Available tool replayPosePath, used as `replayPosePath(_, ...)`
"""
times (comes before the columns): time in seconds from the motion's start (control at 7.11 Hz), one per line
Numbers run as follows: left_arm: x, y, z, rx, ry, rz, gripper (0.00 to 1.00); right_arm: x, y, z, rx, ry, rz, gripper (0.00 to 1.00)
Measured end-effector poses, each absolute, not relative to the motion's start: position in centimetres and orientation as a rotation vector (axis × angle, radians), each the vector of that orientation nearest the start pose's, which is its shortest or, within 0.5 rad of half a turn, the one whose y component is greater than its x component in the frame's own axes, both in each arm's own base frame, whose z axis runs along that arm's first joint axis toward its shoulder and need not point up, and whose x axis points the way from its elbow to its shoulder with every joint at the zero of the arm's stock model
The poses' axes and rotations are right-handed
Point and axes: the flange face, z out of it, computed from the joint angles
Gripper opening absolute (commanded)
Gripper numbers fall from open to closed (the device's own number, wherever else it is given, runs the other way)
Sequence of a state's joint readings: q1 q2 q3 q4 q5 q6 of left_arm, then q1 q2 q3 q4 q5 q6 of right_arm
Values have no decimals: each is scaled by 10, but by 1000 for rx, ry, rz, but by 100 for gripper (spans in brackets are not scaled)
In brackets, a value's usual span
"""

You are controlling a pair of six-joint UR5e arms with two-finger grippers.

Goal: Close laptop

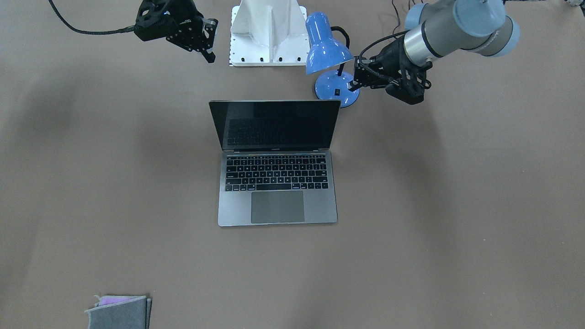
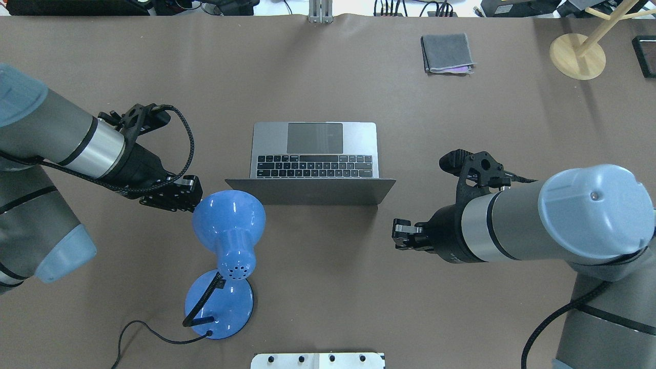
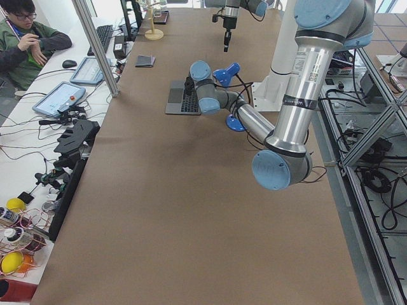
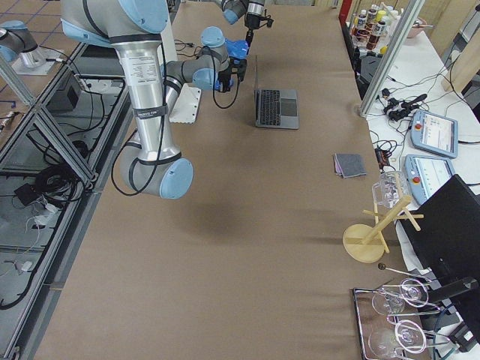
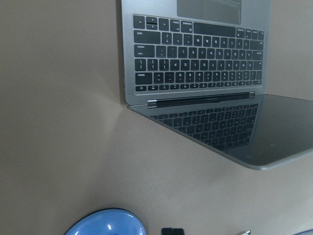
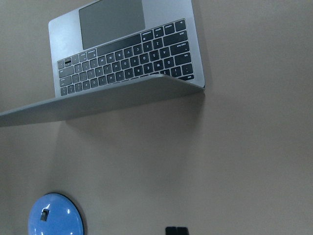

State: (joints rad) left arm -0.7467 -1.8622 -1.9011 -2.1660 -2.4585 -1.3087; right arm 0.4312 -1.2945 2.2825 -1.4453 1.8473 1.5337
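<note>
Frontally, the laptop (image 1: 277, 183) sits open mid-table, lid raised; the left gripper (image 1: 355, 82) hangs beside the blue lamp (image 1: 327, 50), the right gripper (image 1: 210, 51) well apart. Overhead, both claws hover empty, flanking the lid, touching nothing; both are shut.

Two robot arms, the left arm (image 2: 56, 136) and the right arm (image 2: 533, 218), are built of grey tubes with pale blue rounded joint caps (image 2: 594, 210). Each wrist has a shiny silver band (image 2: 105, 148), then a black collar and a black holed bracket (image 2: 479, 166). Black braided cables (image 2: 189, 141) loop alongside. The left gripper (image 1: 354, 75) and right gripper (image 1: 211, 40) are black. A white base plate (image 2: 318, 360) carries dark screws.
</note>
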Motion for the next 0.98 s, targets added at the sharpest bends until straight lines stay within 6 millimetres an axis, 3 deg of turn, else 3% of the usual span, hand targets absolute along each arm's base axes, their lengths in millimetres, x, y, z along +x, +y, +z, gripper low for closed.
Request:
replayPosePath(0.56, 387, -421, 251, -148, 1351, 131, 0, -396, -300, 188, 45, -1136, 202, 0)
replayPosePath(0.98, 390, -423, 248, -152, 1352, 136, 0, -401, -307, 184, 63, -1139, 208, 0)
